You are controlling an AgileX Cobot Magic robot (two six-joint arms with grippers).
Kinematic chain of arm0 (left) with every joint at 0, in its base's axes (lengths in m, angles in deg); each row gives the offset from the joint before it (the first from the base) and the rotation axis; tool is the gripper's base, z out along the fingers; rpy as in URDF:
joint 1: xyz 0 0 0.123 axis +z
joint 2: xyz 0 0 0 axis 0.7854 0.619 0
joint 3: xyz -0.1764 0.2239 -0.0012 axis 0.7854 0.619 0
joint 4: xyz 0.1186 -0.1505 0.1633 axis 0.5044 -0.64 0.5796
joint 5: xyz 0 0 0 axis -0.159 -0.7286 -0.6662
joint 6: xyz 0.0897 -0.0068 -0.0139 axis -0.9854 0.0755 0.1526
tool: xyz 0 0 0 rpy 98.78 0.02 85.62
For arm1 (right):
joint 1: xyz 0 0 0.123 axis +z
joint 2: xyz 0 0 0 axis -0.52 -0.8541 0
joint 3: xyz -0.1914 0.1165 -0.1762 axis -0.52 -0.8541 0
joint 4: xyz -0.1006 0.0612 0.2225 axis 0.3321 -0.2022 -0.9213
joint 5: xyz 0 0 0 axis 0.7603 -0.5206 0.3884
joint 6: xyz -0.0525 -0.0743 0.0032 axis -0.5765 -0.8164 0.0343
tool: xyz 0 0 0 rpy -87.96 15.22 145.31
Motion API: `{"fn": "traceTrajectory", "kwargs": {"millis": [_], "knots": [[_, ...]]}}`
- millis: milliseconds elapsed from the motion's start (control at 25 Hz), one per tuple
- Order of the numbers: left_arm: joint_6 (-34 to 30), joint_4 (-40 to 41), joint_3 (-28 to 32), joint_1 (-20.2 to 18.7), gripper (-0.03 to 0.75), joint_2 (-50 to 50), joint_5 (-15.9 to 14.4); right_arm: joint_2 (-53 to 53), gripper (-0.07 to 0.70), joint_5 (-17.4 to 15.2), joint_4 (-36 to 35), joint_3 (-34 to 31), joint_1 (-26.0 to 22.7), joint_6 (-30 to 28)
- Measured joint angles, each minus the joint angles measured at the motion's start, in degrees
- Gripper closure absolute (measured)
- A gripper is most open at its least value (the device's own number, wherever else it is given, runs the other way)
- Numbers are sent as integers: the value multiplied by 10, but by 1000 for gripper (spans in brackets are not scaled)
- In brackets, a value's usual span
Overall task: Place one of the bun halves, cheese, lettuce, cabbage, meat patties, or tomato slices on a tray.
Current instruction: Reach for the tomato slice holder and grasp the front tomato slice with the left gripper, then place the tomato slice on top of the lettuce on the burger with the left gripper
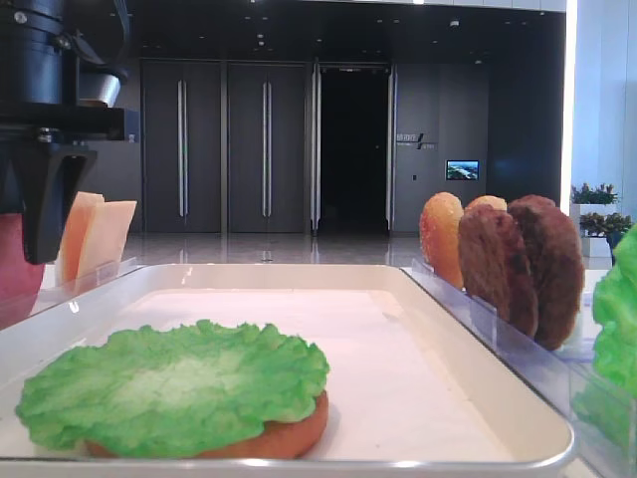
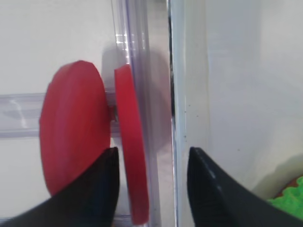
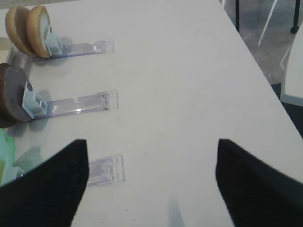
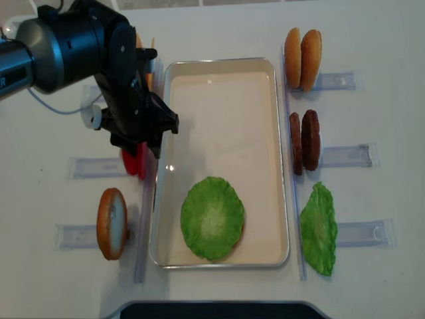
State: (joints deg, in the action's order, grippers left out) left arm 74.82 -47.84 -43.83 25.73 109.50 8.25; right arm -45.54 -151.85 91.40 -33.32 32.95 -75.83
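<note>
The left pincer [image 2: 150, 189] is spread around one tomato slice [image 2: 131, 146], which stands in its rack just left of the tray [image 4: 161, 133] — not pinched yet. Next: squeeze, lift, carry it over the tray.

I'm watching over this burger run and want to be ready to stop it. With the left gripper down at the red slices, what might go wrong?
1. The left gripper straddles only the tomato slice nearest the tray rim; its fingers could bump the second slice close beside it.
2. The slice stands on edge in a clear rack, so a thin grip may slip.
3. The lettuce already covers the tray's near end.
</note>
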Motion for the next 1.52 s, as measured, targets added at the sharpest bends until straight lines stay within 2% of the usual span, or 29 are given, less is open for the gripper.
{"fn": "traceTrajectory", "kwargs": {"millis": [240, 280, 520, 680, 1000, 1120, 1280, 1440, 1520], "knots": [[-11, 10, 0, 0, 631, 0, -3, 0, 78, 0, 0, 0, 0, 0], [-15, 13, 0, 0, 655, 0, -6, 0, 78, 0, 0, 0, 0, 0], [-31, 16, -2, 0, 664, -1, -29, 0, 78, 0, 0, 0, 0, 0], [-38, -9, -2, 0, 664, -34, -50, 0, 84, 0, 0, 0, 0, 0], [-80, -110, -2, 0, 664, -180, -38, 0, 87, 0, 0, 0, 0, 0], [-115, -170, 5, 0, 664, -223, -14, 0, 87, 0, 0, 0, 0, 0], [-190, -286, 63, 0, 664, -273, 51, 0, 87, 0, 0, 0, 0, 0], [-317, -437, 154, 0, 664, -309, 116, 0, 87, 0, 0, 0, 0, 0], [-397, -526, 193, 0, 664, -317, 138, 0, 87, 0, 0, 0, 0, 0]]}}
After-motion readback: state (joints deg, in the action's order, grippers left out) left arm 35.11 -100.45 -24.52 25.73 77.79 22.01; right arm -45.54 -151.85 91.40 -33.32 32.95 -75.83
